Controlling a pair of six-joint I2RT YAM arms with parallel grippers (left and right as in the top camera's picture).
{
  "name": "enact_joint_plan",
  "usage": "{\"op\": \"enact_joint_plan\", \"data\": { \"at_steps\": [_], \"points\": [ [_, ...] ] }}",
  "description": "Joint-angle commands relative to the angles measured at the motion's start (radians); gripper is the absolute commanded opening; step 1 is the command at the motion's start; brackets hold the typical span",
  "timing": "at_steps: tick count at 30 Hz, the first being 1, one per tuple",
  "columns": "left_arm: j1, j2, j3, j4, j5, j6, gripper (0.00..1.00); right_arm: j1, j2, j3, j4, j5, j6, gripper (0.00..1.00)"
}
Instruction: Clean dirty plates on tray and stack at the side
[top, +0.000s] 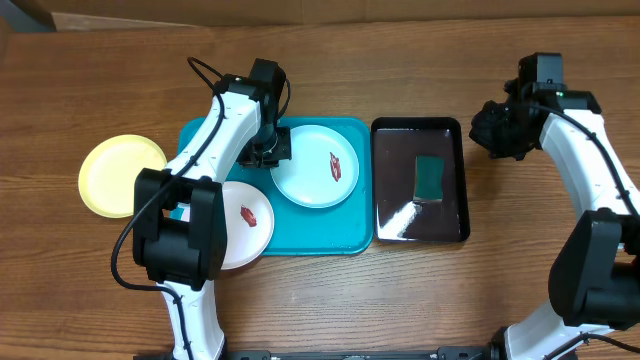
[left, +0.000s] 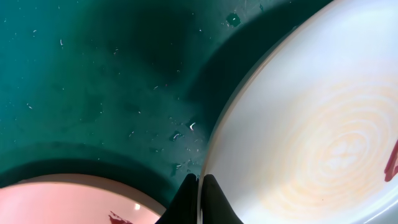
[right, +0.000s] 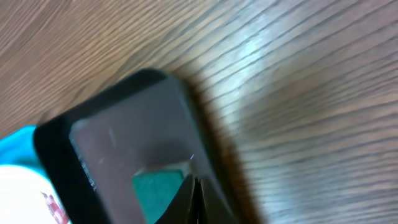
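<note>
Overhead view: a wooden desk carries a turquoise tray at centre, with a black tray just beside it on the right. A yellow plate lies on the desk left of the turquoise tray. A white plate sits at that tray's front left corner, overhanging the rim, and a pale blue plate rests inside it toward the back. A green sponge lies in the black tray. The left tool is clenched on the pale blue plate's left rim. The right tool is clenched, grasping nothing, by the black tray's right side. Each plate on the turquoise tray bears a red-brown food bit.
</note>
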Motion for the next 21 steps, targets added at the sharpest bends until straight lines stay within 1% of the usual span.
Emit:
{"op": "enact_joint_plan", "data": {
  "at_steps": [1, 3, 6, 12, 21],
  "points": [
    [0.0, -0.032, -0.006, 0.001, -0.02, -0.021, 0.05, 0.005, -0.003, -0.019, 0.029, 0.054, 0.035, 0.03],
    [0.0, -0.032, -0.006, 0.001, -0.02, -0.021, 0.05, 0.005, -0.003, -0.038, 0.043, 0.055, 0.042, 0.04],
    [0.0, -0.032, -0.006, 0.002, -0.02, -0.021, 0.05, 0.005, 0.0, -0.086, 0.078, 0.127, 0.117, 0.04],
    [0.0, -0.032, -0.006, 0.009, -0.02, -0.021, 0.04, 0.006, 0.001, -0.175, 0.184, 0.112, 0.128, 0.04],
    [0.0, -0.032, -0.006, 0.015, -0.018, -0.021, 0.04, 0.049, 0.001, -0.217, 0.208, 0.067, 0.127, 0.04]
  ]
}}
